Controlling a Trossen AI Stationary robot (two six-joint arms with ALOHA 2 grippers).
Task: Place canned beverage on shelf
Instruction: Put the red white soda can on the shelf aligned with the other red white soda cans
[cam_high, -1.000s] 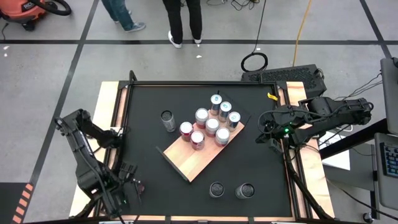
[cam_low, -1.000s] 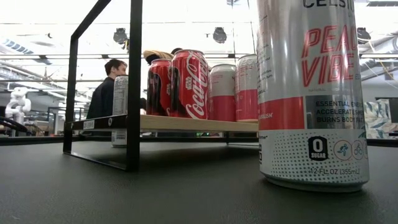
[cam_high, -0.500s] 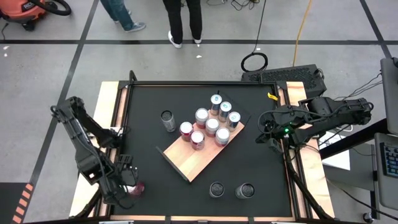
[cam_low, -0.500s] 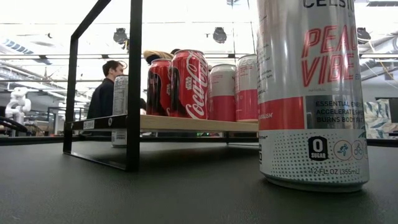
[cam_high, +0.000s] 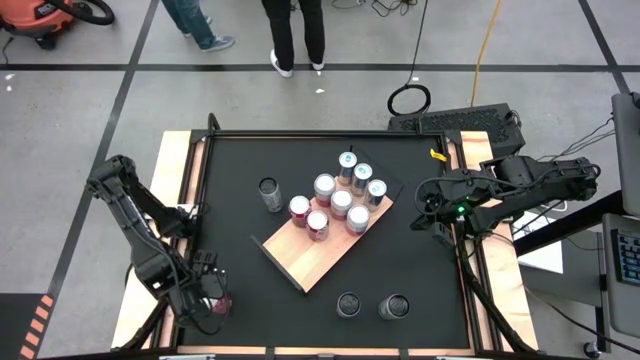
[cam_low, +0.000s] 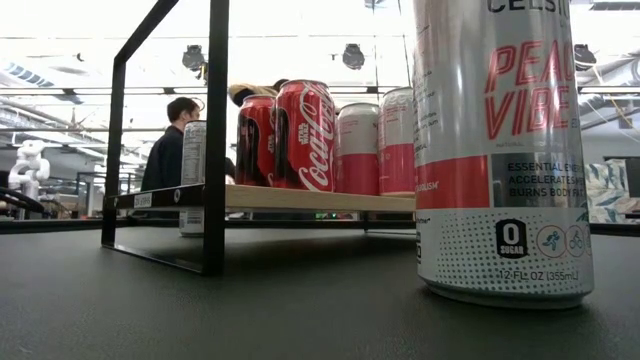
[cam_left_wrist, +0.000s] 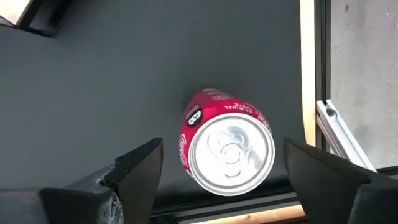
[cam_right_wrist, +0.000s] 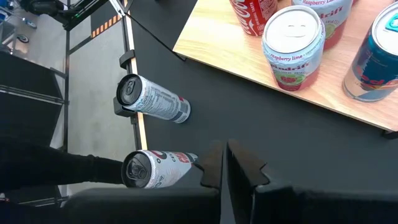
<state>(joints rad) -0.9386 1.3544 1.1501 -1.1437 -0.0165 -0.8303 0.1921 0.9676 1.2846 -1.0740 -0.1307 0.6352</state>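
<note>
The red can (cam_left_wrist: 227, 149) stands upright at the near left corner of the black surface (cam_high: 240, 280), right by its edge. The left gripper (cam_left_wrist: 224, 180) hangs above it with jaws spread wide, one on each side of the can, neither touching. The shelf (cam_high: 320, 248) lies mid-surface, carrying eight cans at its far end. At the right edge the right gripper (cam_right_wrist: 225, 163) waits, jaws closed on nothing.

I see eight cans (cam_high: 341, 197) on the shelf (cam_high: 312, 253), one can (cam_high: 269, 193) left of it, two (cam_high: 370, 305) in front.
</note>
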